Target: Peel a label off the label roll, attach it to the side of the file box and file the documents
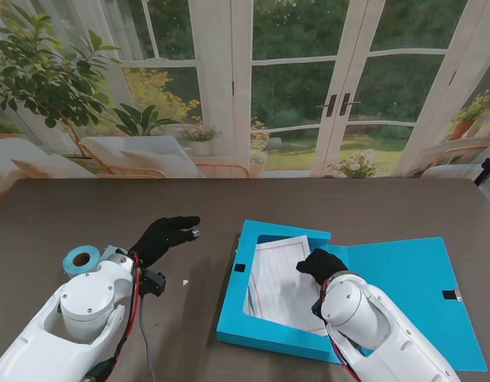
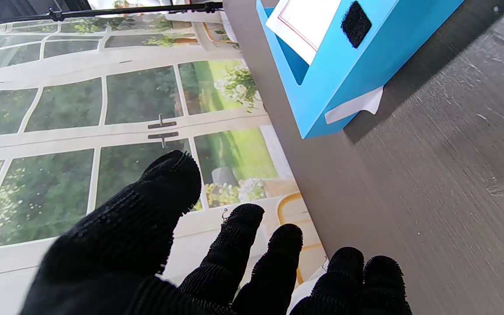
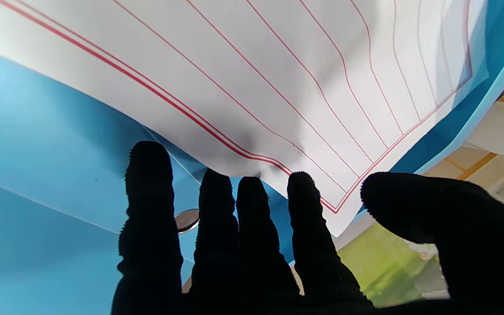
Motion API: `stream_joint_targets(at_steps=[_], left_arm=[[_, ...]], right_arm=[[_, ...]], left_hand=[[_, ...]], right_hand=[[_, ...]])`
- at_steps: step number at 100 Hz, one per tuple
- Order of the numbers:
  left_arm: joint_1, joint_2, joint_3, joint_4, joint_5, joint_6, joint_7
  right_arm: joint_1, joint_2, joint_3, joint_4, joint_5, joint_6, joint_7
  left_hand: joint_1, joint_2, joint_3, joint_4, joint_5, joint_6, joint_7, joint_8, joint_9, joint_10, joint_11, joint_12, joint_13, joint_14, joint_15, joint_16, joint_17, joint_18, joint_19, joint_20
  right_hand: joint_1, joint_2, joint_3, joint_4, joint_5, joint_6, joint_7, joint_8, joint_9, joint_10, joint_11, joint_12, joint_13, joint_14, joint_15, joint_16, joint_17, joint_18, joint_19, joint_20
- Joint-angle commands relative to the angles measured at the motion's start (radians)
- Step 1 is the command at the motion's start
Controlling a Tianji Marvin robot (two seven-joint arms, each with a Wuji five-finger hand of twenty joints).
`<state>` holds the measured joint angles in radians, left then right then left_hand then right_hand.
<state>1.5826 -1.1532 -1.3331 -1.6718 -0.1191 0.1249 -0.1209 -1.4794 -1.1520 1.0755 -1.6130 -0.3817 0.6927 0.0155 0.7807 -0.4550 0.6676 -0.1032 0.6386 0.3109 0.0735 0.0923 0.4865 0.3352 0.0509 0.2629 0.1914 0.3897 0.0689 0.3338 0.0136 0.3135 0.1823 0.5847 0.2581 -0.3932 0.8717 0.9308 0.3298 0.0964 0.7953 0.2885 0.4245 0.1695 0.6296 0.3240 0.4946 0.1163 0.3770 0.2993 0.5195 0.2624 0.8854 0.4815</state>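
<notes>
Here, from the stand, the blue file box [image 1: 269,318] lies on the dark table [image 1: 86,207] with its lid [image 1: 412,294] thrown flat toward the robot's right, which leaves the tray open to take paper. The ruled documents [image 1: 281,278] rest in the tray, their right edge lifted, and the right hand [image 1: 321,264] sits on that edge, apparently to press the sheets down into the box. The label roll [image 1: 81,259] stands at the left, partly behind the left arm, well apart from the box. The left hand [image 1: 164,236] hovers between roll and box, fingers spread and grasping nothing, probably parked so it does not hinder the filing. Along the left wrist, the box shows a black hook-and-loop patch [image 2: 356,23] on its top rim and a white label [image 2: 355,105] on the side wall near the corner, one end curling off the surface; so the sticking step looks done, though not firmly. The gloved fingers [image 2: 239,245] here are loose and apart. Along the right wrist, the fingertips [image 3: 302,192] meet the bowed corner of the red-lined sheet; whether they pinch it or only push it I cannot tell.
</notes>
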Motion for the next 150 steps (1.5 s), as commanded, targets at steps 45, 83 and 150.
stream_joint_targets(at_steps=[45, 83, 150], left_arm=[[0.005, -0.002, -0.004, -0.005, -0.004, 0.003, -0.013], [0.014, 0.001, 0.002, -0.010, 0.045, -0.050, 0.003], [0.107, -0.011, 0.078, -0.019, 0.215, -0.265, 0.177]], right_arm=[[-0.041, 0.001, 0.005, -0.003, -0.025, -0.070, 0.000], [-0.068, 0.002, 0.050, -0.050, -0.141, -0.200, -0.074], [-0.211, 0.008, 0.227, -0.104, 0.016, -0.763, -0.094]], left_hand=[[-0.013, 0.018, -0.026, 0.018, 0.011, -0.022, -0.001, 0.003, 0.002, -0.018, -0.001, -0.004, 0.009, -0.019, -0.010, 0.005, -0.018, -0.055, -0.022, 0.004], [-0.022, 0.019, -0.039, 0.016, 0.005, -0.043, -0.001, 0.003, 0.001, -0.035, 0.000, -0.004, 0.004, -0.021, -0.012, 0.003, -0.030, -0.049, -0.027, 0.002], [-0.039, 0.019, -0.073, 0.014, -0.021, -0.074, -0.013, -0.003, 0.004, -0.062, -0.001, -0.006, 0.000, -0.025, -0.015, -0.005, -0.042, -0.036, -0.033, 0.000]], right_hand=[[-0.057, 0.043, -0.022, -0.028, -0.047, -0.034, 0.011, -0.010, -0.035, -0.022, 0.014, 0.010, 0.018, 0.127, 0.023, 0.013, -0.435, 0.003, -0.006, 0.001], [-0.081, 0.042, -0.022, -0.046, -0.015, -0.073, 0.003, -0.016, -0.022, -0.042, 0.003, 0.008, 0.006, 0.118, 0.003, 0.009, -0.463, 0.014, -0.051, -0.004], [-0.046, 0.049, -0.020, -0.023, 0.112, -0.117, -0.061, -0.026, 0.100, -0.063, -0.067, 0.011, 0.053, 0.110, -0.087, 0.005, -0.416, 0.043, -0.161, 0.004]])
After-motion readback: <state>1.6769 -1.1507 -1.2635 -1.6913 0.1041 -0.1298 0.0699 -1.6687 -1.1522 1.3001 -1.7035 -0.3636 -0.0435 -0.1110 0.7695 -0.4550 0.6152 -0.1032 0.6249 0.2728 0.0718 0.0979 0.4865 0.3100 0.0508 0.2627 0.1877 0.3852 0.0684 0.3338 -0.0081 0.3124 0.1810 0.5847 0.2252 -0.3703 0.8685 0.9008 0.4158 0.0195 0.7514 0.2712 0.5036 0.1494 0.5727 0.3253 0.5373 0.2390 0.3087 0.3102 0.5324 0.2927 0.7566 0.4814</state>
